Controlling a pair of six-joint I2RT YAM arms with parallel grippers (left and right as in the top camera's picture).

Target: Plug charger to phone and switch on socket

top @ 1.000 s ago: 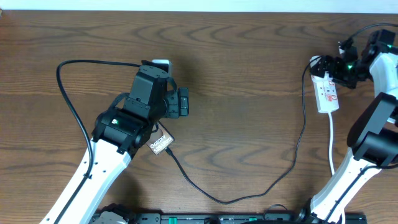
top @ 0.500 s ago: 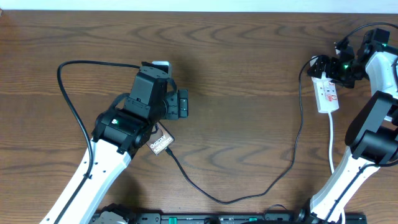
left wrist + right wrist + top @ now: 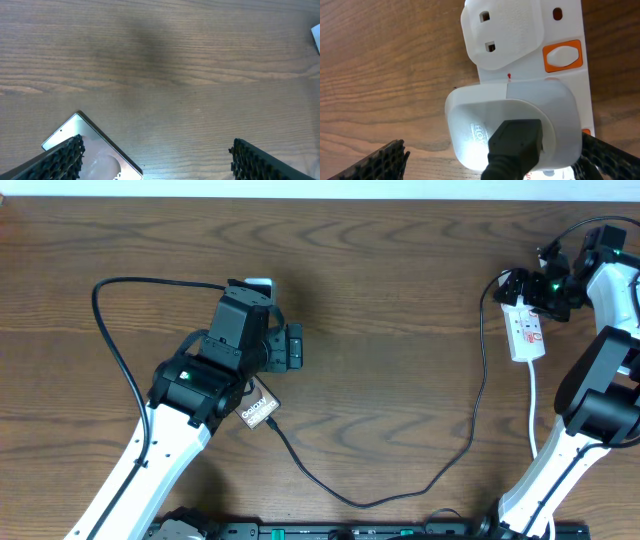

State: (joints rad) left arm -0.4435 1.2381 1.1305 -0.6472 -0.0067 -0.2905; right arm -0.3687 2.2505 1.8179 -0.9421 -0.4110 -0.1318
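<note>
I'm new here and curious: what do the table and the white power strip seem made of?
The table looks like wood or wood-look laminate, brown and matte: grain lines run across it. The power strip looks like smooth white moulded plastic, faintly glossy, with rounded edges.

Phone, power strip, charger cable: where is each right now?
phone [image 3: 260, 411], overhead view, its labelled end.
power strip [image 3: 527, 335], overhead view, middle of its white body.
charger cable [image 3: 376, 502], overhead view, bottom of its loop.
</note>
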